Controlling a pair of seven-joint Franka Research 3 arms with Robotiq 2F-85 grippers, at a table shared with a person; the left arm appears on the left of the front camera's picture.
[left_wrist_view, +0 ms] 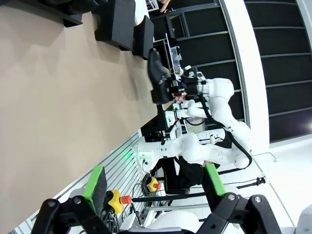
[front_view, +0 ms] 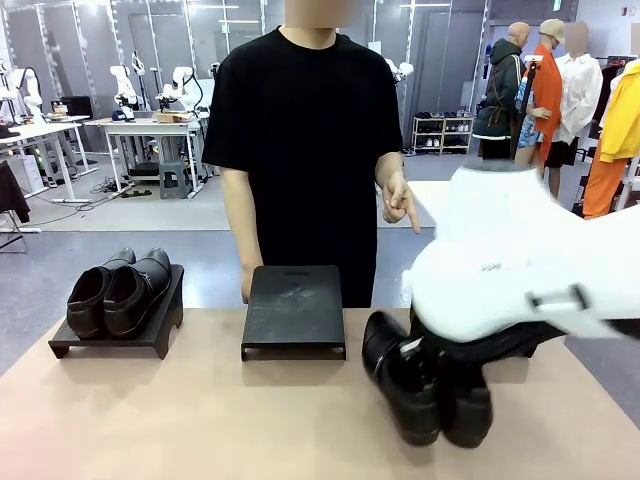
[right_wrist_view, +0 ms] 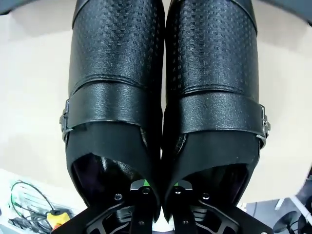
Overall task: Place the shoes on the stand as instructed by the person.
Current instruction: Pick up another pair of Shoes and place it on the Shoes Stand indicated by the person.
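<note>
My right gripper (right_wrist_view: 160, 187) is shut on a pair of black shoes (right_wrist_view: 163, 83), pinching their two inner walls together. In the front view this pair (front_view: 425, 385) hangs roughly level just above the table at the right, under my white right arm. Another pair of shoes (front_view: 120, 290) rests on the left stand (front_view: 110, 340). The middle stand (front_view: 293, 310) is bare. The person (front_view: 305, 130) stands behind the table, one hand (front_view: 400, 203) pointing its index finger downward. My left gripper (left_wrist_view: 155, 175) is open with nothing between its green pads, well away from the shoes.
A third stand (front_view: 530, 347) is mostly hidden behind my right arm. Bare tan tabletop (front_view: 200, 420) lies in front of the stands. The left wrist view shows the right arm with the shoes (left_wrist_view: 158, 80) across the table.
</note>
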